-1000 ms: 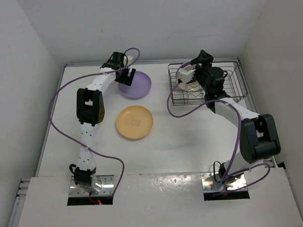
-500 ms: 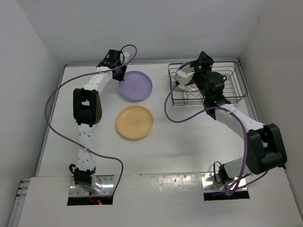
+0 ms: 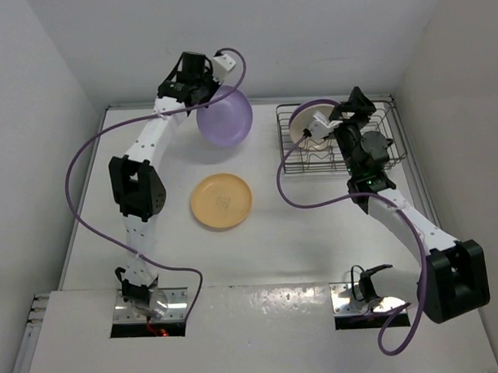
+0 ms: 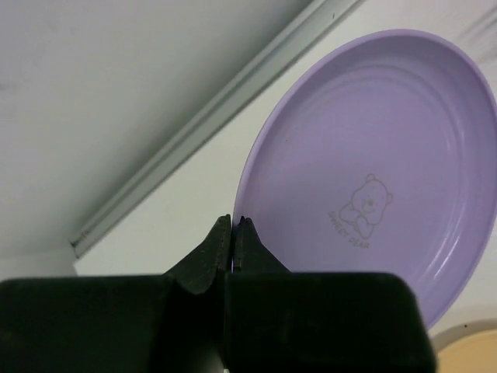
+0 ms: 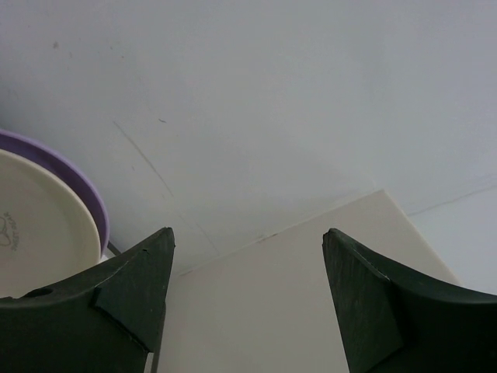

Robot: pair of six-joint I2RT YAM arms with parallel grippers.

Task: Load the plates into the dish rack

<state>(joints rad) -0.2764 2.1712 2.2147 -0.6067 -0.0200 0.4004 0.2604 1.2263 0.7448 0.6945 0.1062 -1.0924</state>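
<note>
A lavender plate (image 3: 226,118) hangs tilted above the back of the table, and my left gripper (image 3: 203,96) is shut on its rim. In the left wrist view the fingertips (image 4: 234,220) pinch the edge of that plate (image 4: 373,163), which has a small bear mark. An orange-yellow plate (image 3: 222,201) lies flat mid-table. The dish rack (image 3: 379,149) stands at the back right. A cream plate (image 3: 309,122) stands on edge in it, with another lavender plate (image 5: 81,183) just behind. My right gripper (image 3: 352,106) is raised over the rack, open (image 5: 247,233) and empty.
White walls enclose the table on the left, back and right. The back-wall ledge (image 4: 210,116) runs close behind the lifted plate. A purple cable (image 3: 294,181) loops off the right arm in front of the rack.
My left gripper has shut on the lavender plate's rim and lifted it off the table, tilted. My right gripper has risen away from the cream plate, which stays in the rack.
</note>
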